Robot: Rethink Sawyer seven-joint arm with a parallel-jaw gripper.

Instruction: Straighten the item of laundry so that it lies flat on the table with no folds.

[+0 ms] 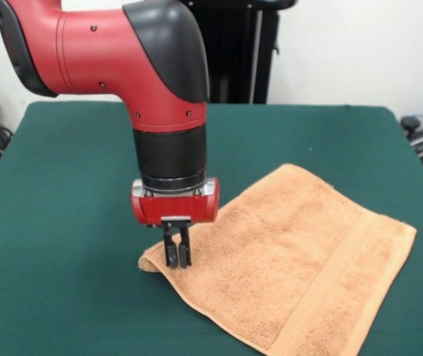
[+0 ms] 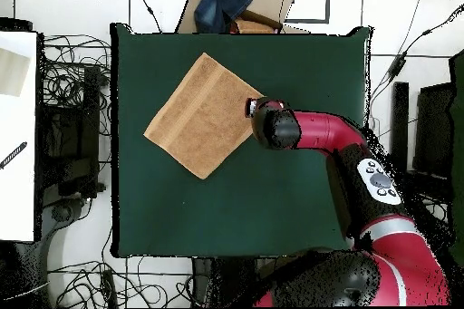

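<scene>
The green table [image 1: 63, 222] carries the peach-orange towel [image 1: 292, 252] turned diamond-wise, lying toward one of its side edges and mostly flat, a woven band near one hem. The red and black arm [image 2: 317, 130] reaches down over the towel's corner that points to the table's middle, where the cloth curls slightly. The gripper [image 1: 177, 256] has its fingers drawn narrow, resting at that curled corner.

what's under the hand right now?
The towel's left corner, bunched up slightly off the green table. The hand sits on that corner, fingers close together; whether cloth is pinched between them is hidden.
</scene>
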